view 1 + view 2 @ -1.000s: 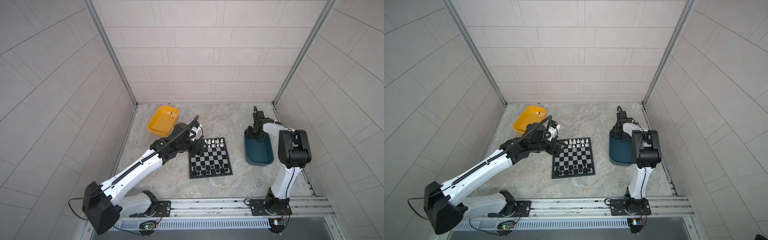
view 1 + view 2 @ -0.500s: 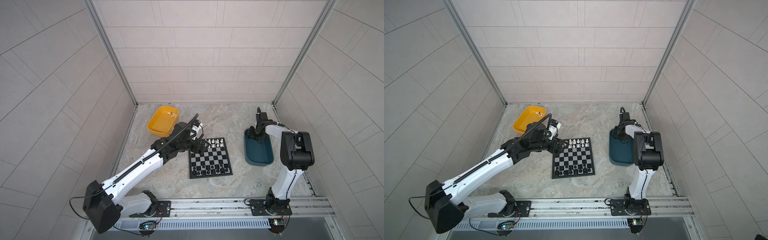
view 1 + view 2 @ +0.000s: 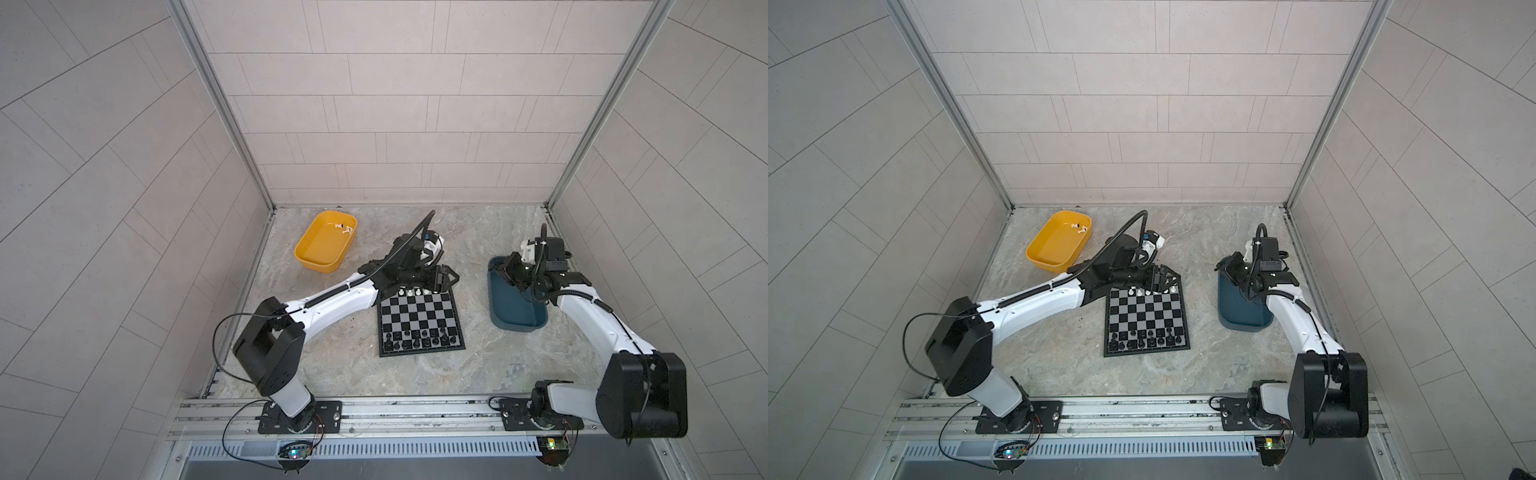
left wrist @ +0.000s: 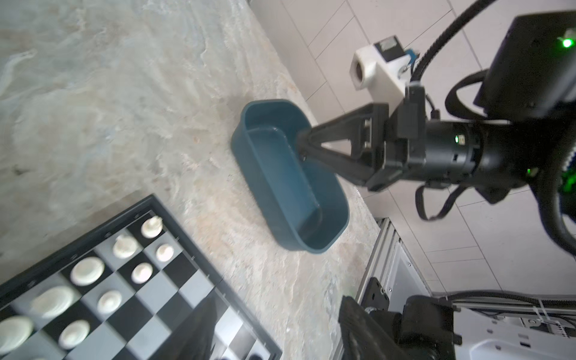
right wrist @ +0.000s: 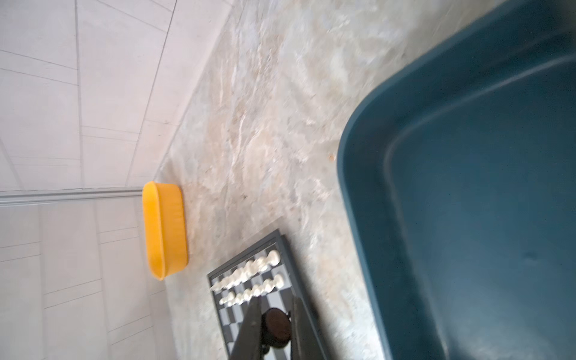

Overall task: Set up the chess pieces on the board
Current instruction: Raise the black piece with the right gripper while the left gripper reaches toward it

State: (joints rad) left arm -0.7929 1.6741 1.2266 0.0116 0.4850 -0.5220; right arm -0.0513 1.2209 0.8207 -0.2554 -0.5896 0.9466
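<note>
Above the teal tray point(image 3: 515, 318) my right pincer point(image 4: 303, 149) clamps a black piece point(image 5: 276, 328); left pincer point(image 3: 446, 280) gapes. Tip-pinched, it could slip free.

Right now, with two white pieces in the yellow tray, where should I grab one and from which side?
Pinch a white piece across its thin middle, coming straight down from above. Both seem to lie tipped over in the far corner of the yellow tray, so its walls would likely block a sideways approach.
</note>
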